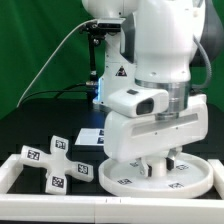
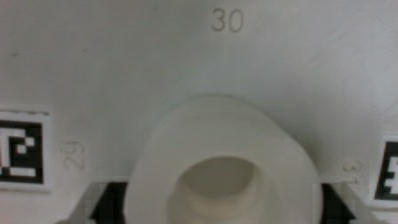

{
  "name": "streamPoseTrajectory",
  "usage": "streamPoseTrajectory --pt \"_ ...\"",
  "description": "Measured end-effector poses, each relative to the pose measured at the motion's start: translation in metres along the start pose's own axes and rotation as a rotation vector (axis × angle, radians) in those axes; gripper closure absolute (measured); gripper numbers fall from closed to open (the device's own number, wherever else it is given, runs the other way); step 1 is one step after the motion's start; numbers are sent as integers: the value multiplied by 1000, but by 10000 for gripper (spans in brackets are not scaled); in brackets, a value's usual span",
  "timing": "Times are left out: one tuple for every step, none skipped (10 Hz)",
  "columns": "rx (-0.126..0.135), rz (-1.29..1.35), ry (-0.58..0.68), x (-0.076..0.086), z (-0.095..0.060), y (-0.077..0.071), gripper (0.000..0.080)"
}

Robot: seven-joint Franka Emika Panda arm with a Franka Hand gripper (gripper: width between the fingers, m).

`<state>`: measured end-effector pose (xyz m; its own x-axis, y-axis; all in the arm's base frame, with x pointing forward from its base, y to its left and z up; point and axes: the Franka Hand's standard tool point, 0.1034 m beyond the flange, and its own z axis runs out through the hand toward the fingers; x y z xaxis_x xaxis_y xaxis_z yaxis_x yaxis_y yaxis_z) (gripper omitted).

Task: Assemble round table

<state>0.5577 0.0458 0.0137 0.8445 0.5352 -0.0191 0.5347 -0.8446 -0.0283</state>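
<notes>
The large rimmed round disc [image 1: 192,180] lies flat at the exterior view's lower right. In the wrist view its white face [image 2: 196,60] fills the picture, with a tag at each side. The short thick cylinder [image 2: 222,140] stands upright on the disc's middle. In the exterior view the cylinder [image 1: 157,170] is partly hidden under the hand. My gripper [image 1: 158,160] points straight down over it. In the wrist view my gripper [image 2: 222,205] has a dark finger [image 2: 111,205] at each side of the cylinder. The cross-shaped foot [image 1: 55,160] lies loose at the exterior view's lower left.
The marker board [image 1: 92,135] lies on the black table behind the foot. The low white border wall [image 1: 20,172] runs along the front edge at the exterior view's left. A dark stand with cables [image 1: 97,60] rises at the back.
</notes>
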Motion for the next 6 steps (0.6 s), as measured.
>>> streamPoseTrajectory --pt "0 1 6 4 5 -4 409" --pt "-2 -1 11 6 6 -7 420" --pt "-2 0 11 6 6 -6 420" --pt "-2 0 11 5 6 -6 436" --pt "-2 0 11 6 6 -6 436" --pt "-3 -2 12 7 6 -6 448"
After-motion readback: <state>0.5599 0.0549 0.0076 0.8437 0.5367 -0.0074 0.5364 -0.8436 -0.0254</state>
